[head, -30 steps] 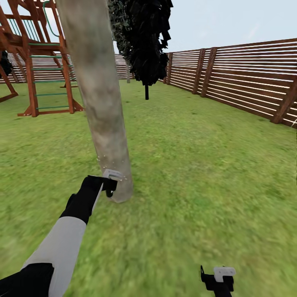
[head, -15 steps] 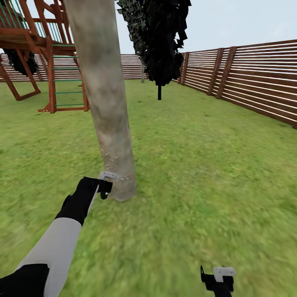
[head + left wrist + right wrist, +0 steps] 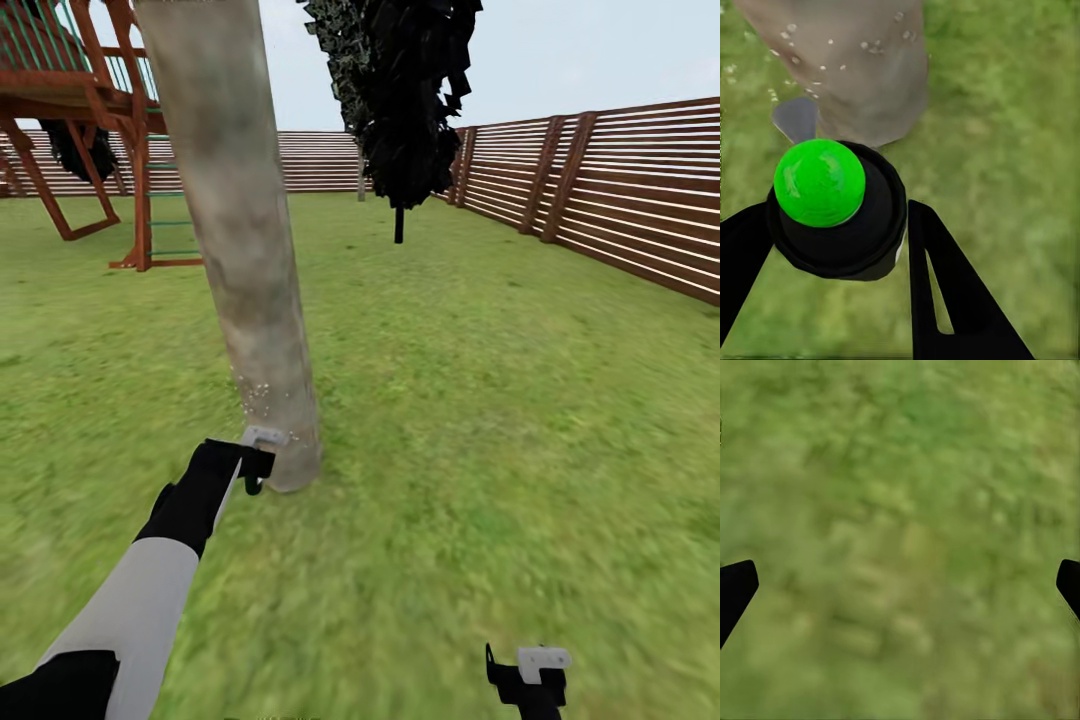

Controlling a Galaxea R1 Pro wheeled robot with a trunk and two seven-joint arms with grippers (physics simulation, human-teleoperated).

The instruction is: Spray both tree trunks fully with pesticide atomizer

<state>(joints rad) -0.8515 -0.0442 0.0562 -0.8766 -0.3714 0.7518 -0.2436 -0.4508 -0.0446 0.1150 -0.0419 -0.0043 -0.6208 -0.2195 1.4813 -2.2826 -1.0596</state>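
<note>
While left jaws clamp the atomizer [image 3: 832, 210] (green-capped), right jaws [image 3: 900, 585] gape empty.

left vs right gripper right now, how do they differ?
The left gripper is shut on the atomizer, close to the pale tree trunk; the right gripper is open, fingers spread wide, over bare lawn. Left arm reaches forward; the right stays low, near the body. Both have black fingers.

Tree trunk [image 3: 250, 260] ahead — fence [image 3: 620, 215] right, perhaps behind.
</note>
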